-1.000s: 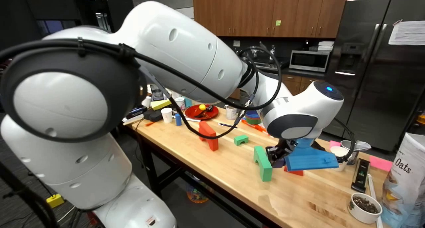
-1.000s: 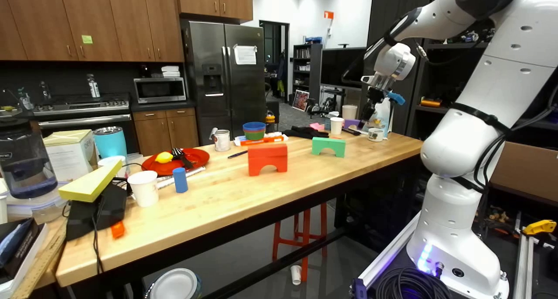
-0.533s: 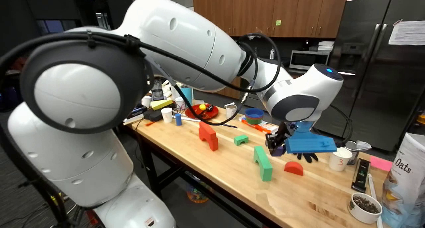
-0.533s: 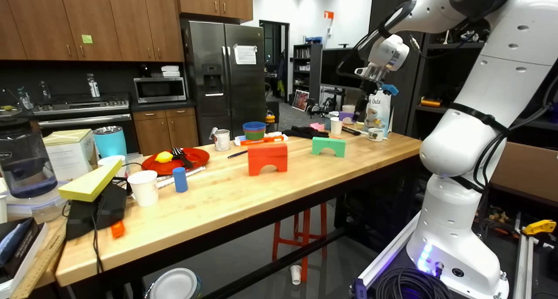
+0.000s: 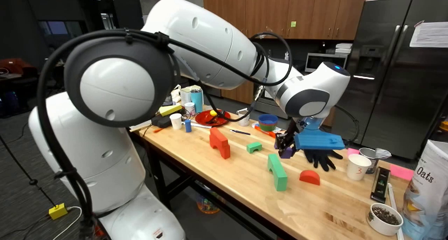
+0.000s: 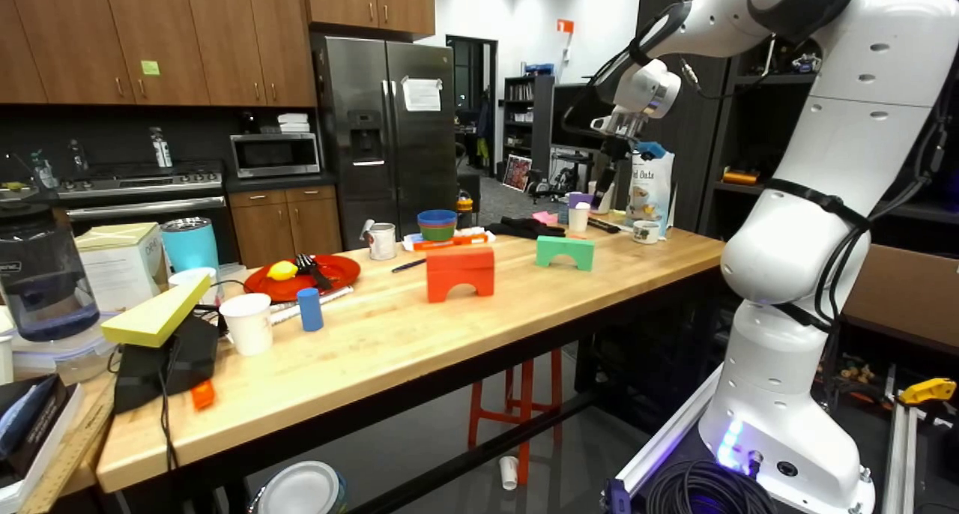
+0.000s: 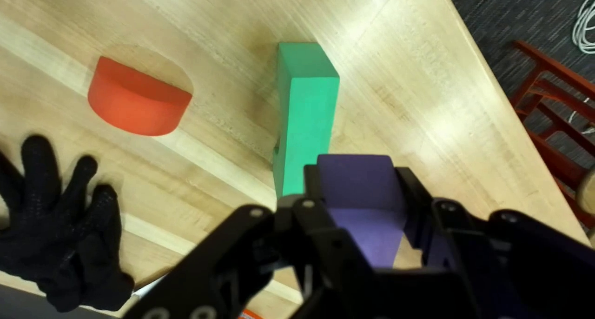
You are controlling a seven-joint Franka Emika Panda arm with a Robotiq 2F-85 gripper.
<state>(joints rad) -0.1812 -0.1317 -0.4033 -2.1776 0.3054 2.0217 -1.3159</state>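
Note:
My gripper (image 7: 361, 183) is shut on a purple block (image 7: 362, 226), with a finger on each side of it. In both exterior views the purple block (image 5: 286, 153) hangs above the wooden table, partly covered by the gripper (image 6: 599, 192). Nearest below is a green arch block (image 7: 310, 123), standing on the table; in the wrist view the held block overlaps its near end. A red half-round block (image 7: 139, 105) and a black glove (image 7: 60, 244) lie to one side. The green arch block (image 6: 564, 250) also shows in an exterior view.
A red arch block (image 5: 219, 143) and small green block (image 5: 254, 147) stand along the table. Stacked bowls (image 5: 268, 121), a red plate (image 6: 345, 270), a paper cup (image 5: 357, 166), a white bowl (image 5: 385, 220) and an oats bag (image 5: 420, 198) are also around.
The arm has lifted and shifted sideways with the purple block still gripped, toward the red arch block's end of the table. The red half-round block and glove have come into fuller view.

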